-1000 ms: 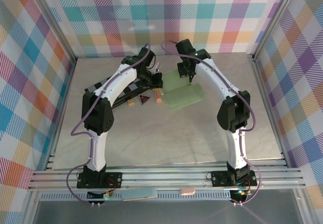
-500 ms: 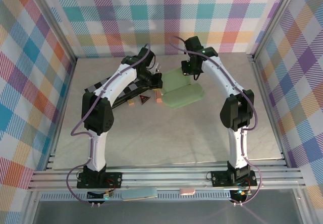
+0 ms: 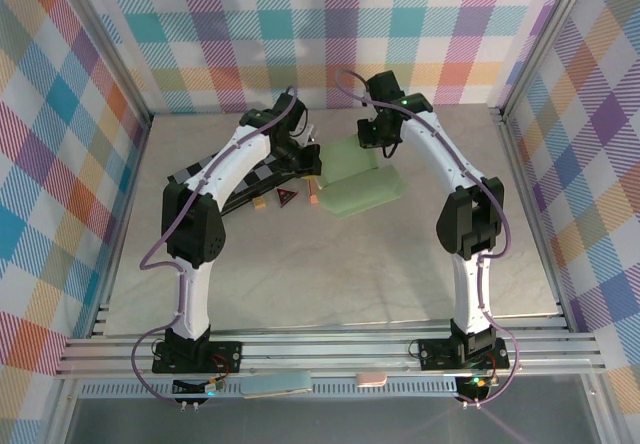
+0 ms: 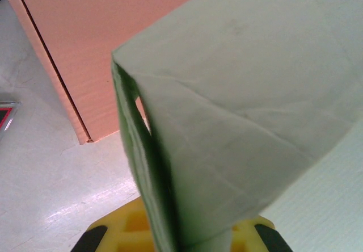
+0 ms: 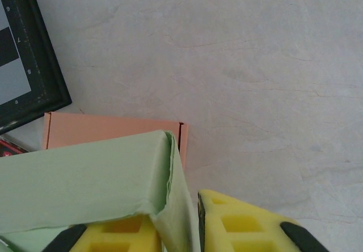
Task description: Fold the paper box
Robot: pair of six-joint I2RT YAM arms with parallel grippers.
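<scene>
The pale green paper box [image 3: 360, 179] is held half-formed above the far side of the pale marbled desk [image 3: 330, 274], between the two arms, with one panel flat and another raised. The right fingers [image 5: 244, 223] are nearly together on a standing wall of it. The thin green sheet passes straight between the yellow pads at a corner crease, so that wall looks about to be pinched and propped upright, probably to fix the angle of the crease. The left fingers [image 4: 122, 229] sit either side of a folded green flap that rises close to the wrist camera. They clamp it. Working from opposite sides makes sense (one arm steadies while the other bends a flap). A flat salmon cardboard piece [image 4: 96, 42] lies just beside the box on the left arm's side, and a black framed board [image 5: 28, 64] lies further that way; both seem parked clear of the folding. Judging by the loose flaps, the fold is partway done, and the next move likely calls for pressing a flap over without tearing the thin paper
</scene>
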